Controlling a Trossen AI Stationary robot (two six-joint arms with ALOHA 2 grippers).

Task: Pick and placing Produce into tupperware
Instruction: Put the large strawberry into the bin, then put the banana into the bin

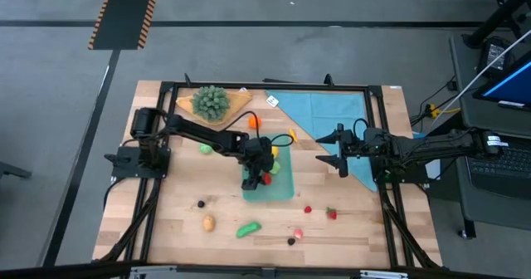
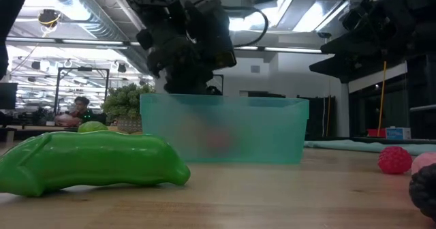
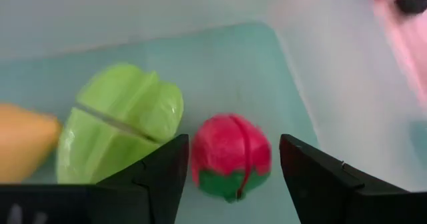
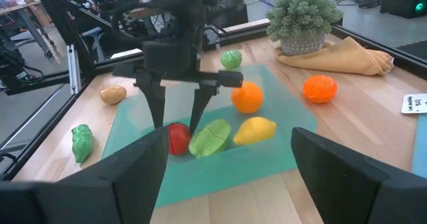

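Light wooden table [image 1: 166, 221], teal tupperware [image 1: 284, 188], blue cloth [image 1: 319, 109], tan cloth [image 1: 236, 102], green pea pod [image 1: 248, 228], potato [image 1: 208, 222], strawberry [image 1: 331, 213] scattered on it

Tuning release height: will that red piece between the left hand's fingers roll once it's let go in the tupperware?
Probably only slightly. The red piece looks rounded and glossy, so it may rock on the smooth tupperware floor. The green piece beside it would likely stop it. The left hand looks open around it.

Overhead looking down, table-level looking across, left wrist close on tupperware [image 4: 213, 151], right wrist looking across at it
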